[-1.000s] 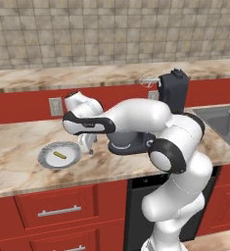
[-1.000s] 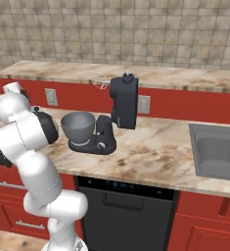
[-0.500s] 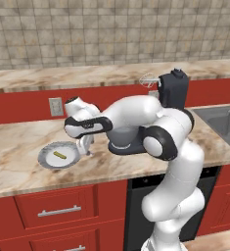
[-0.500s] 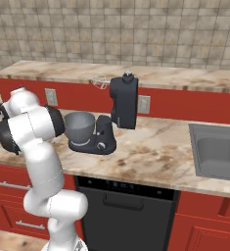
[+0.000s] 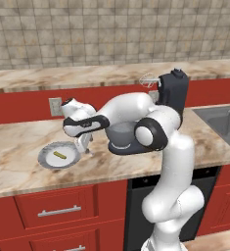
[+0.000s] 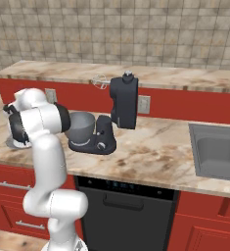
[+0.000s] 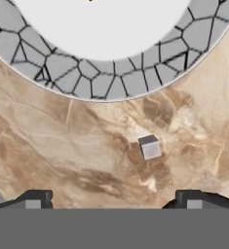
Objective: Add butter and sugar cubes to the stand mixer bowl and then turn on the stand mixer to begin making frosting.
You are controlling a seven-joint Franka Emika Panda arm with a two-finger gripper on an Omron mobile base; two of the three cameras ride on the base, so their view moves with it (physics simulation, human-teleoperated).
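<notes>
The sugar cube (image 7: 149,146), a tiny pale cube, lies on the marble counter just off the rim of the round plate (image 7: 86,82). My gripper (image 7: 113,200) hovers above it, open, with its fingertips (image 7: 33,199) spread wide and the cube ahead of them, nearer the right one. The butter (image 5: 59,155), a thin yellow stick, rests on the plate (image 5: 44,159), left of my gripper (image 5: 82,145). The grey stand mixer bowl (image 6: 81,125) sits on the base of the black stand mixer (image 6: 124,100), whose head is tilted up with the whisk (image 6: 99,81) raised.
A steel sink (image 6: 217,157) is set into the counter at the right. A wall outlet (image 5: 55,106) sits behind the plate. My own forearm (image 5: 126,108) spans in front of the mixer bowl. A raised ledge (image 5: 87,76) runs along the back.
The elbow and upper arm have swung round toward the plate's side, while the hand has stayed by the plate's right rim, dropping slightly. The butter, plate and mixer have not moved.
</notes>
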